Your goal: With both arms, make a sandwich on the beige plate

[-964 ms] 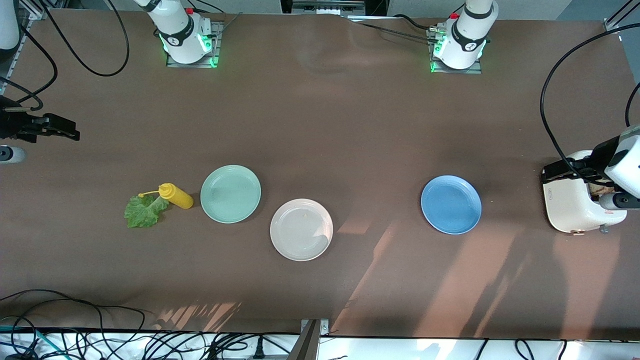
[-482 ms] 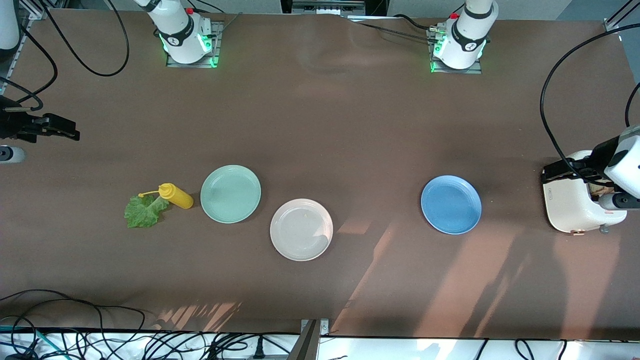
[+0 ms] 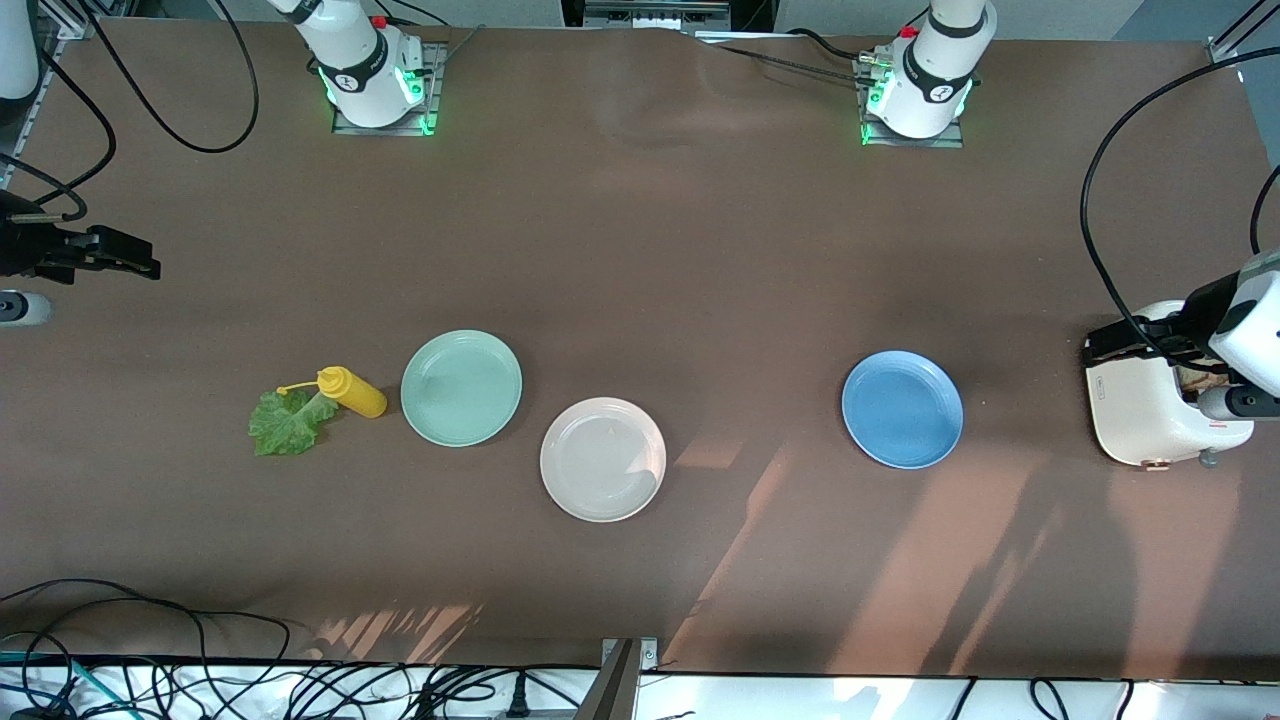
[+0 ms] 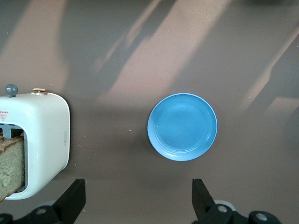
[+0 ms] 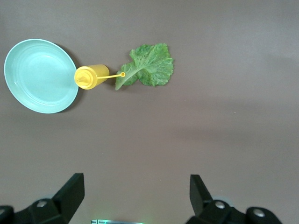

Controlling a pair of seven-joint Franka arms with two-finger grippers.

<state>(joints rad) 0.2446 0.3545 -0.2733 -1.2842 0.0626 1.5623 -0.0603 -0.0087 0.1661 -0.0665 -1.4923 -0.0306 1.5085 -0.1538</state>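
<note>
Bread [image 4: 10,164] is sitting in the toaster [image 3: 1150,405] at the left arm's end of the desk, and our left hand [image 4: 135,205] is hovering over it, spread wide. We're wanting it squared over the slot first; right hand [image 5: 133,200], wide too, is waiting near the lettuce [image 3: 288,422]. Beige plate [image 3: 603,459] is lying bare mid-desk.

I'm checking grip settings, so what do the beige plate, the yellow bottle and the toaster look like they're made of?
Beige plate: probably glazed ceramic or melamine, smooth with a soft sheen.
Yellow bottle: likely soft squeeze plastic, matte, with a thin nozzle.
Toaster: glossy white shell, plastic or enamelled metal.
</note>
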